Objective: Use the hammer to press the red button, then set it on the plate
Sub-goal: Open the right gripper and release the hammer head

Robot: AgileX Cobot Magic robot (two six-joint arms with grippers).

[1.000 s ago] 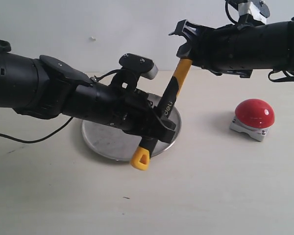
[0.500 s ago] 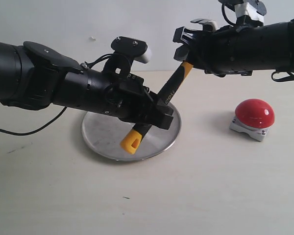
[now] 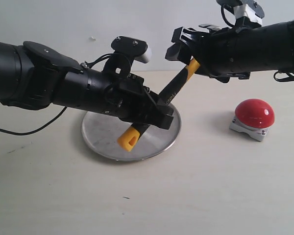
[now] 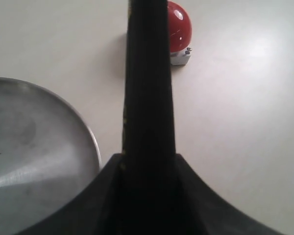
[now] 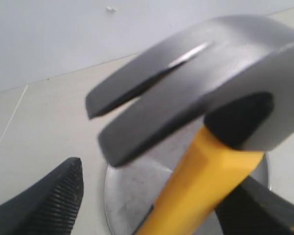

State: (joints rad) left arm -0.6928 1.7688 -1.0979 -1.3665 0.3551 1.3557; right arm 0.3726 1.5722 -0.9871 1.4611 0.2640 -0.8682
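My left gripper [image 3: 159, 115] is shut on the black middle of the hammer [image 3: 175, 88], which slants up over the plate [image 3: 103, 147]. The hammer's yellow looped end [image 3: 128, 140] hangs above the plate's centre. The dark claw head [image 5: 196, 73] and yellow neck sit between the spread fingers [image 5: 39, 200] of my open right gripper [image 3: 183, 48]. The red button [image 3: 255, 113] rests on its grey base to the right, apart from both grippers. In the left wrist view the handle [image 4: 149, 98] points toward the red button [image 4: 179, 29], with the plate [image 4: 34, 147] beside it.
A black cable [image 3: 34, 134] trails over the pale table [image 3: 196, 196] behind the left arm. A white wall [image 3: 78, 24] closes off the back.
The hammer's looped end swung up and left, from past the plate's front rim to over the plate. The right gripper's jaws spread apart around the hammer head.
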